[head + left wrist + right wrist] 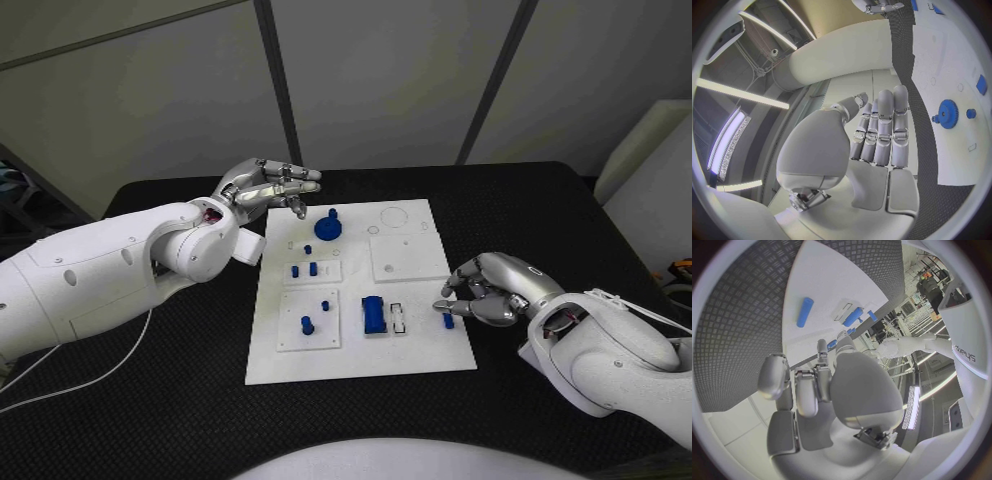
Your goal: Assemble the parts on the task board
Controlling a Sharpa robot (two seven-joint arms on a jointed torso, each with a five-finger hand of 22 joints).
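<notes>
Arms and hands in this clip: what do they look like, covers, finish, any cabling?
Both arms wear smooth, rounded glossy white shells. Each ends in a silver metallic robot hand, left and right, with segmented fingers showing darker gaps between segments. The palms are pale grey panels in the wrist views. A thin white cable trails from the left arm across the black table; another loops by the right wrist.

Right robot hand (826, 390) over task board (826, 295); blue peg (805, 312) beyond.
</notes>
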